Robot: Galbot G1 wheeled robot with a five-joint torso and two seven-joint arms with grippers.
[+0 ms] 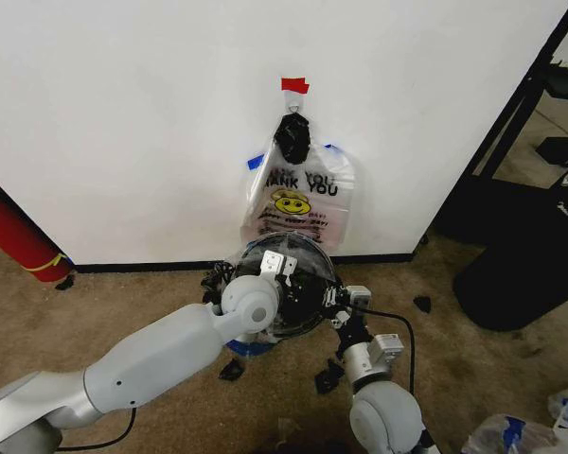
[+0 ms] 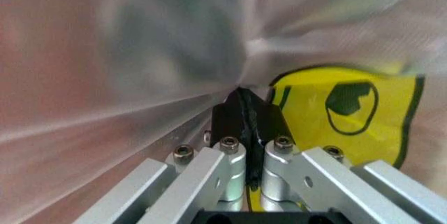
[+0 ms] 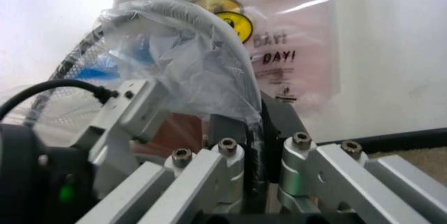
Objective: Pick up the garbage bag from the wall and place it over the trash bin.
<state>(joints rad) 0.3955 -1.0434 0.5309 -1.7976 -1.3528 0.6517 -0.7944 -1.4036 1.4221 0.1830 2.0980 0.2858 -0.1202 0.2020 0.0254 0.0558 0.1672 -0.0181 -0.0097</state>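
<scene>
The trash bin (image 1: 314, 276) stands on the carpet against the white wall (image 1: 123, 113), under a piece of red tape (image 1: 294, 85). The clear garbage bag (image 1: 303, 249) is stretched over the bin's top. My left gripper (image 1: 276, 264) reaches over the bin's mouth. In the left wrist view this gripper (image 2: 246, 103) is shut on the bag's film (image 2: 104, 51), beside the yellow smiley (image 2: 349, 103). My right gripper (image 1: 340, 308) sits at the bin's right side. It (image 3: 255, 124) is shut on a fold of the bag (image 3: 181, 62).
A bunch of like bags (image 1: 298, 203) hangs from a black knot (image 1: 292, 137) on the wall above the bin. A long red cylinder (image 1: 14, 236) leans at the left. At the right are a bulky black object (image 1: 521, 265) and a black frame (image 1: 521, 104). Dark scraps (image 1: 232, 369) lie on the carpet.
</scene>
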